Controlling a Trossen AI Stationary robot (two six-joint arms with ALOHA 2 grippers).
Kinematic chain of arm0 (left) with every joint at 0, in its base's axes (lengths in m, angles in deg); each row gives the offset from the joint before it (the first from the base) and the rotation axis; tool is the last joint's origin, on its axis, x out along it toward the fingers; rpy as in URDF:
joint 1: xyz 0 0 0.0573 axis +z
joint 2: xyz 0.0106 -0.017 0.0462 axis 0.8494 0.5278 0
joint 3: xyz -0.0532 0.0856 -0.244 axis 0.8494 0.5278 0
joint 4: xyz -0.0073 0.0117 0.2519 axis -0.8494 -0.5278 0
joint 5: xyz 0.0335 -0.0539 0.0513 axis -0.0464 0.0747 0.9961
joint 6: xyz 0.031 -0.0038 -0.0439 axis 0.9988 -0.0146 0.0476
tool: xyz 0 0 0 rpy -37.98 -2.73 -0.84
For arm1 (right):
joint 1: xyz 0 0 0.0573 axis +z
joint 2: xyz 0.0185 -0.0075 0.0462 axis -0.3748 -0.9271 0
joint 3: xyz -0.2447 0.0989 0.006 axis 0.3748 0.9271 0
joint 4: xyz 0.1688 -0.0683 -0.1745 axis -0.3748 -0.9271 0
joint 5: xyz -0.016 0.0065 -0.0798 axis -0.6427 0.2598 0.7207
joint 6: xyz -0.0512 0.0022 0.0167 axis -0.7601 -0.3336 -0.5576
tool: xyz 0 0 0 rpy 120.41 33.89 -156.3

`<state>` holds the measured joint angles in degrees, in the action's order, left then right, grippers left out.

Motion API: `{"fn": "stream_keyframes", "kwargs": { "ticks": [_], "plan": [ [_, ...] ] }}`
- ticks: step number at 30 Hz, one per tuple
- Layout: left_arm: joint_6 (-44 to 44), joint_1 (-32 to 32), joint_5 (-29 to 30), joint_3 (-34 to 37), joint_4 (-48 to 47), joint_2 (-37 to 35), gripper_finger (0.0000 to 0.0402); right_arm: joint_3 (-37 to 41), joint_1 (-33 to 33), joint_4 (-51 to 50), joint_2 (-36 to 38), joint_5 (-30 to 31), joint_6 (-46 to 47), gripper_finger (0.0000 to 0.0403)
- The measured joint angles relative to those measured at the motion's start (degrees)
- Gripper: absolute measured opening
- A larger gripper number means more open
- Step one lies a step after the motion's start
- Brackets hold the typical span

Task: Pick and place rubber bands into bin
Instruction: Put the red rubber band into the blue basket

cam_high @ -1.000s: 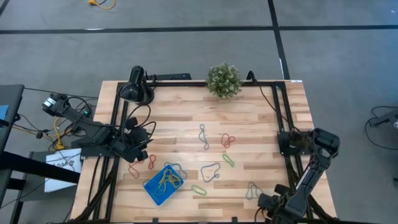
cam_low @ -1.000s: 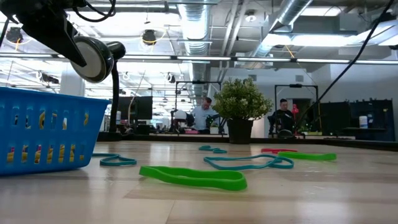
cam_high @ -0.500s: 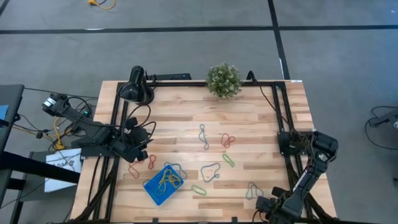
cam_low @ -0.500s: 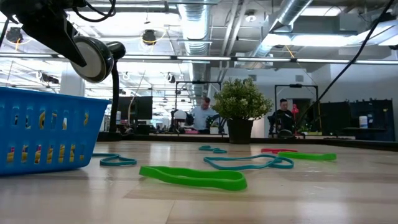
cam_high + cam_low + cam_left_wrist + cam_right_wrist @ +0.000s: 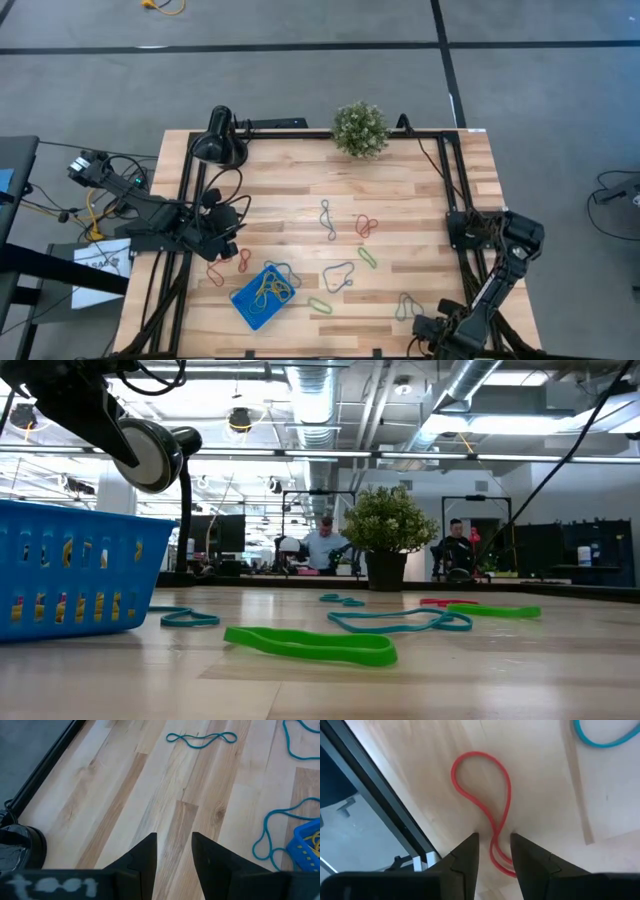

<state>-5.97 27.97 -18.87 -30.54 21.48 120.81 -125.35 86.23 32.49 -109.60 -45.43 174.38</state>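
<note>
Blue plastic marks the bin (image 5: 243, 303), which sits near the front edge of the wooden table (image 5: 400, 180), left of centre, with a tangle of yellow bands (image 5: 270, 288) already in it. In the low view its slotted wall (image 5: 70, 575) fills the left side.

The rest of the rubber bands we find scattered on the boards. A green one (image 5: 319, 305) lies just right of the bin, a grey-blue loop (image 5: 338, 277) is beyond it, and two red ones (image 5: 215, 272) lie near the left rail.

The left gripper (image 5: 174, 837) hangs over bare wood at the table's left side. Its fingers stand a narrow way apart with nothing between them. Ahead of it lies a twisted teal band (image 5: 200, 739).

The right gripper (image 5: 494, 836) is low at the front right corner (the arm folds back over the rail there). Its fingers are also slightly parted. A red band (image 5: 490, 795) lies flat on the table, its tail running into the gap. We cannot tell whether the pads touch it.

A potted plant (image 5: 360, 128) and a black lamp (image 5: 218, 140) stand along the far edge.
</note>
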Motion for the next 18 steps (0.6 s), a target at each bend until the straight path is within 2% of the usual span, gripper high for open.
{"fn": "stream_keyframes", "kwargs": {
  "ticks": [3,7,13,18],
  "plan": [
    [0.0,0.0,0.0,0.0,0.02,0.0,0.0112,0.0,0.73,-0.07,0.0,1.48,0.02,0.0108],
    [-0.02,0.0,0.0,0.0,0.04,0.01,0.0112,0.17,1.56,-0.02,0.0,7.94,0.37,0.0108],
    [-0.04,0.0,0.0,0.0,0.08,0.02,0.0112,4.53,1.32,5.08,0.72,3.96,1.86,0.0092],
    [-0.04,0.0,0.0,0.0,0.09,0.01,0.0112,5.04,1.34,5.73,1.11,4.77,0.99,0.0042]
  ]
}}
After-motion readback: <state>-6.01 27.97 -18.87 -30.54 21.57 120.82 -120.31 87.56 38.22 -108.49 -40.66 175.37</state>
